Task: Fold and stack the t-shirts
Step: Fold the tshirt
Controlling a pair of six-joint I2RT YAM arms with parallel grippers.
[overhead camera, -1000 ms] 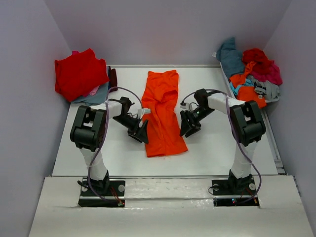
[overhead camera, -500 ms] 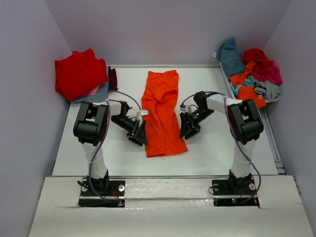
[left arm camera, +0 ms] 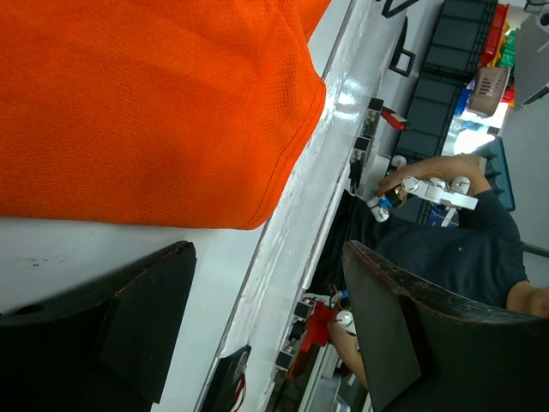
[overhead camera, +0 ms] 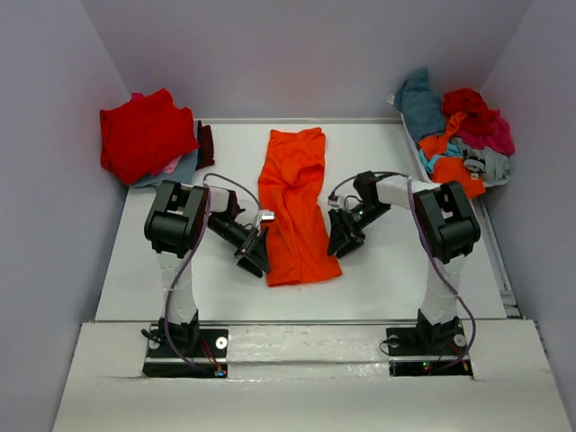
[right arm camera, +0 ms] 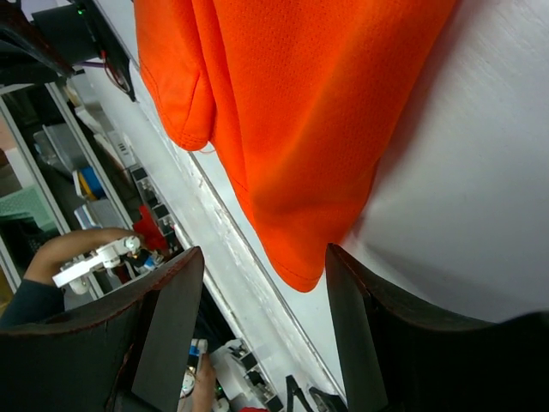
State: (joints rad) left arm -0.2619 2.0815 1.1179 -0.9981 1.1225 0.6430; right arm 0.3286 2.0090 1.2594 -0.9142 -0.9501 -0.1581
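**tk_lurker:** How's the shirt run going? Close to done?

**me (driving remotely):** Nope, I'd say under halfway. The stack [overhead camera: 175, 171] sits at the far left corner of the surface [overhead camera: 396, 270], with the red shirt [overhead camera: 139, 130] on top and bits of pink and grey-blue poking out underneath. The unfolded heap [overhead camera: 461, 135] at the far right corner has plenty in it: teal, red, magenta, grey, more orange. The orange t-shirt [overhead camera: 295, 211] is the one I'm working on. It lies down the middle of the surface as a long narrow strip, so to me the sides look folded in. That leaves the crosswise fold and the trip to the stack.

**tk_lurker:** Are the arms holding it?

**me:** No. The left end effector [overhead camera: 255, 252] is just beside the strip's left edge, close to the near hem. The right end effector [overhead camera: 340, 236] is just beside the right edge. The left is spread wide, the right only partly open, and both are empty.

**tk_lurker:** Wrist cams add anything?

**me:** Yeah. Overhead gives me the layout and both piles, which the wrists don't show. Left wrist shows the hem corner lying flat on the surface ahead of the fingers [left arm camera: 141, 330], with nothing between them. Right wrist shows the cloth doubled over at one hem corner, which overhead flattens into one orange blob. Both pick up the mesh weave too.
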